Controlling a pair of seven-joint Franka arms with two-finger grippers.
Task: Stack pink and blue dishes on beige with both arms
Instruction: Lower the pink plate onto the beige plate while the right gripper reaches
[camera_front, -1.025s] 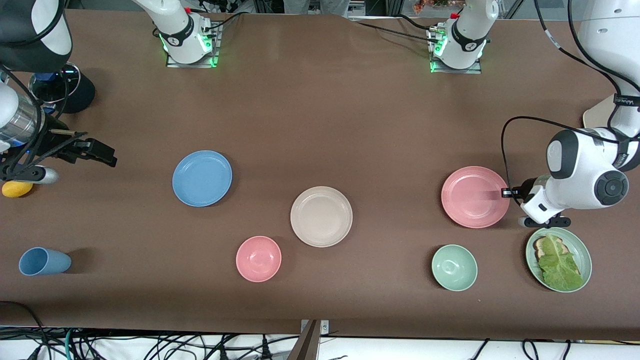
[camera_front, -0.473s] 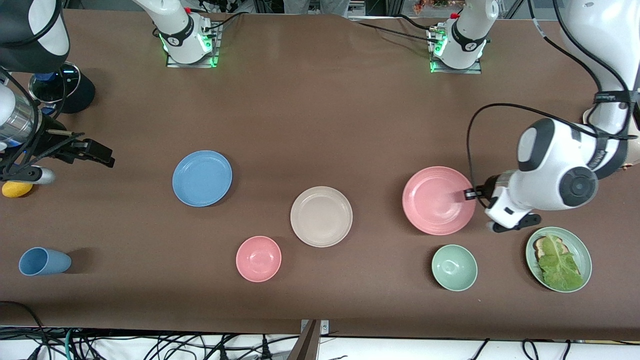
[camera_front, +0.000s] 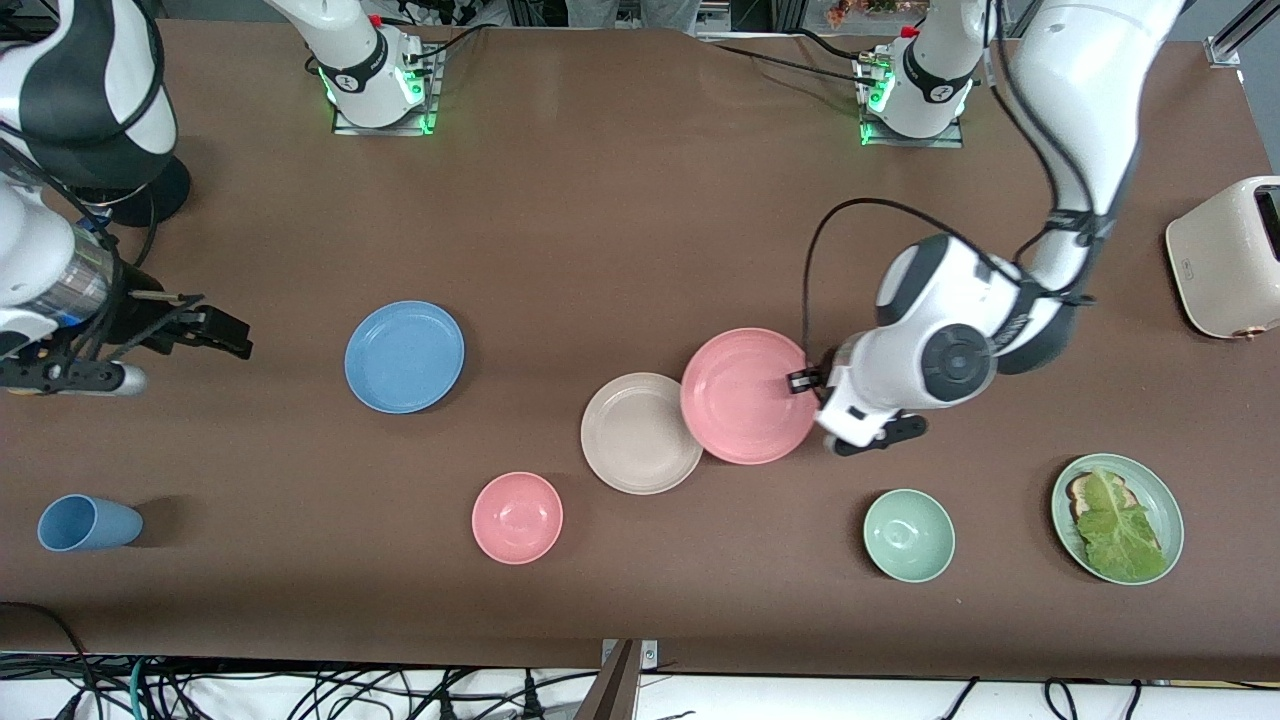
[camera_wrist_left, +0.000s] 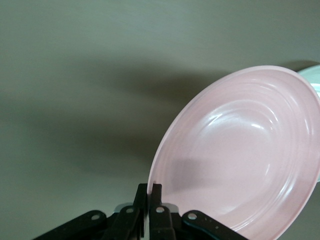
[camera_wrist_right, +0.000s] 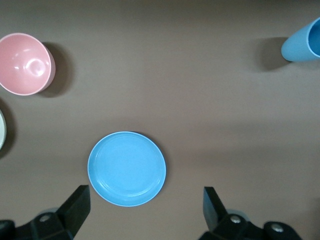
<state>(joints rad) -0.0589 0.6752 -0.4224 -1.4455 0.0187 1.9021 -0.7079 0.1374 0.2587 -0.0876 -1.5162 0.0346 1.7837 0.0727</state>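
My left gripper (camera_front: 800, 382) is shut on the rim of the pink plate (camera_front: 742, 395) and holds it tilted, well above the table. The plate's edge overlaps the rim of the beige plate (camera_front: 635, 435), which lies flat at mid-table. The left wrist view shows the fingers (camera_wrist_left: 156, 192) pinching the pink plate (camera_wrist_left: 240, 160). The blue plate (camera_front: 404, 356) lies flat toward the right arm's end. My right gripper (camera_front: 235, 338) hangs open over the table beside it, holding nothing. In the right wrist view the blue plate (camera_wrist_right: 127, 168) sits just ahead of the open right gripper (camera_wrist_right: 145, 195).
A pink bowl (camera_front: 517, 517), a pale green bowl (camera_front: 908, 535) and a green plate with toast and lettuce (camera_front: 1160, 495) lie nearer the front camera. A blue cup (camera_front: 88, 522) lies on its side at the right arm's end. A cream toaster (camera_front: 1225, 257) stands at the left arm's end.
The left arm has carried the pink plate toward the beige plate, from well apart to overlapping its rim. The right arm shifted slightly toward the blue plate, its gripper still open.
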